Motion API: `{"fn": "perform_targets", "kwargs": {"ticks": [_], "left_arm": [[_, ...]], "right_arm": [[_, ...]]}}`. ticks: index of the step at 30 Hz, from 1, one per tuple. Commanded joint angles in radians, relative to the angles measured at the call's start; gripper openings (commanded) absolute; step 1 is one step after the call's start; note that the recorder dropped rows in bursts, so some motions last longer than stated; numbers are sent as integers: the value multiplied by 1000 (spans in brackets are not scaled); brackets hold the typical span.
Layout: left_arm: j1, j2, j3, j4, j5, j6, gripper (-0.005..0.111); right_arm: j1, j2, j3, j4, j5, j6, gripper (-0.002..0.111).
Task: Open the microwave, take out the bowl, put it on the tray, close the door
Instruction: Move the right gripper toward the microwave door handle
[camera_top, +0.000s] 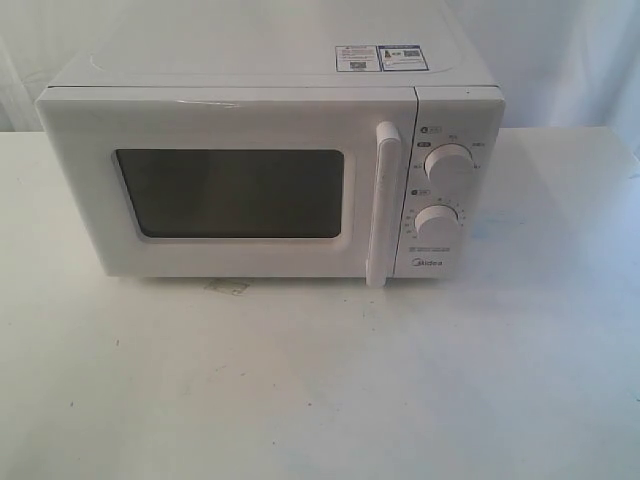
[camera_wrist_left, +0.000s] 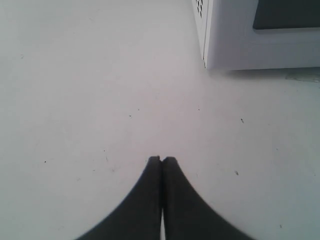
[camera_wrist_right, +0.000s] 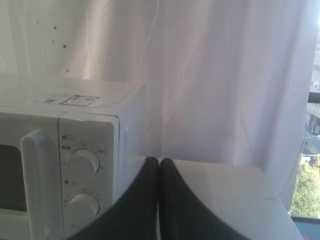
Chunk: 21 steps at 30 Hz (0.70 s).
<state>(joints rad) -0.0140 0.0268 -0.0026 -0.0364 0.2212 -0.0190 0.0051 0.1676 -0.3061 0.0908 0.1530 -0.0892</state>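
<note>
The white microwave (camera_top: 270, 160) stands at the back middle of the white table, its door (camera_top: 230, 185) shut, dark window facing me, tall white bar handle (camera_top: 382, 205) at the door's right edge. Two round knobs (camera_top: 447, 160) sit on its right panel. The bowl is hidden; the tray is out of view. Neither arm shows in the exterior view. My left gripper (camera_wrist_left: 161, 159) is shut and empty, hovering over bare table short of the microwave's lower left corner (camera_wrist_left: 210, 50). My right gripper (camera_wrist_right: 159, 161) is shut and empty, in front of the microwave and off to its right.
White cloth (camera_wrist_right: 215, 75) hangs behind the table. The table's right edge (camera_wrist_right: 275, 200) runs close to a window at far right. A small stain (camera_top: 228, 287) marks the table (camera_top: 320, 400) just in front of the microwave.
</note>
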Motion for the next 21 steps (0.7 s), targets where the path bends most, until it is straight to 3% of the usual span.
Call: {"fn": "perform_targets", "kwargs": {"ticks": [1, 8, 14, 21], "left_arm": [[3, -6, 3, -8, 4, -3, 0], [3, -6, 3, -8, 4, -3, 0], [3, -6, 3, -8, 4, -3, 0], [3, -6, 3, -8, 4, -3, 0]], "right_arm": [[-6, 93, -16, 10, -22, 7, 0], [39, 249, -47, 68, -25, 0, 0], [182, 394, -91, 70, -2, -87, 0], [385, 599, -205, 145, 157, -276, 0]]}}
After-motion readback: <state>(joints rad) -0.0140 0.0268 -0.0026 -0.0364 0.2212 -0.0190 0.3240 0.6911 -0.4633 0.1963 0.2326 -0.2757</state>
